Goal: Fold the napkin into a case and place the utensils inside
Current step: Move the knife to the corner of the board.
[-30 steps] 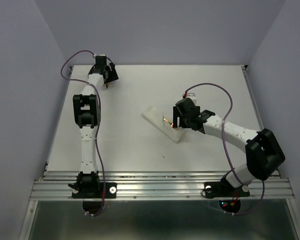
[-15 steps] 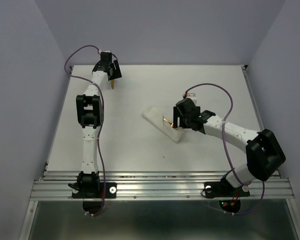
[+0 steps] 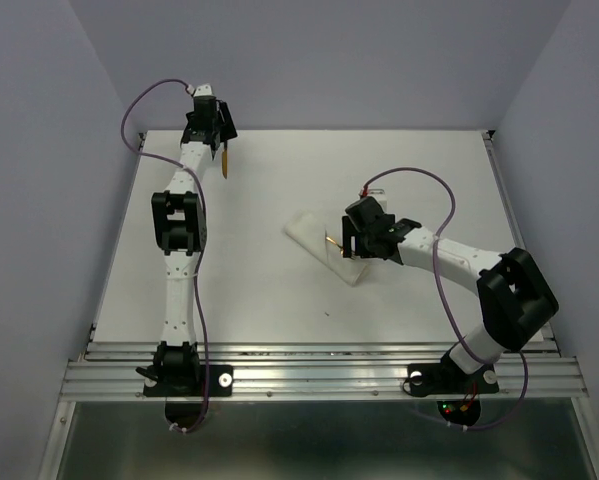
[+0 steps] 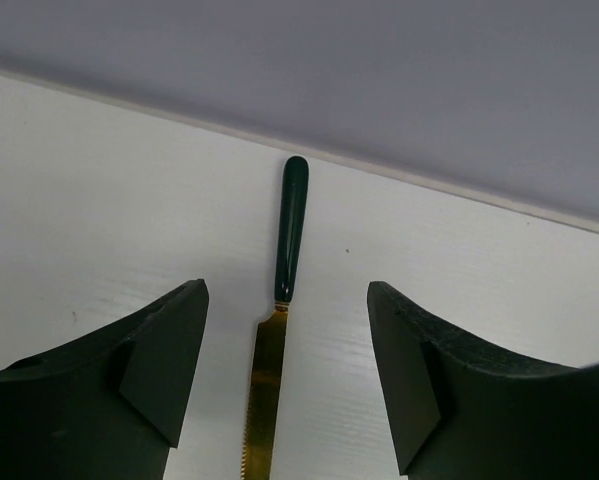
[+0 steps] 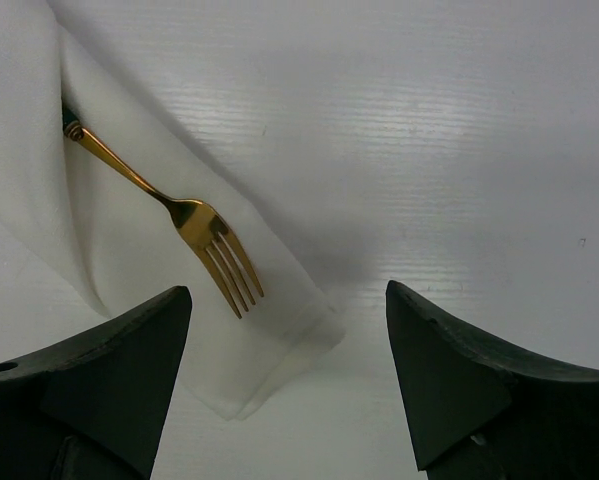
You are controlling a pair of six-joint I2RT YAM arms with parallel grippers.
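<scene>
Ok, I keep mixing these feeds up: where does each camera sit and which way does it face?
Top external: above and behind the bases, looking down on the table; left arm and right arm show whole.
Left wrist: faces the knife near the back wall; the open left gripper shows.
Right wrist: faces the fork in the napkin; the open right gripper shows.
Shared: top and right wrist both show fork and napkin.
</scene>
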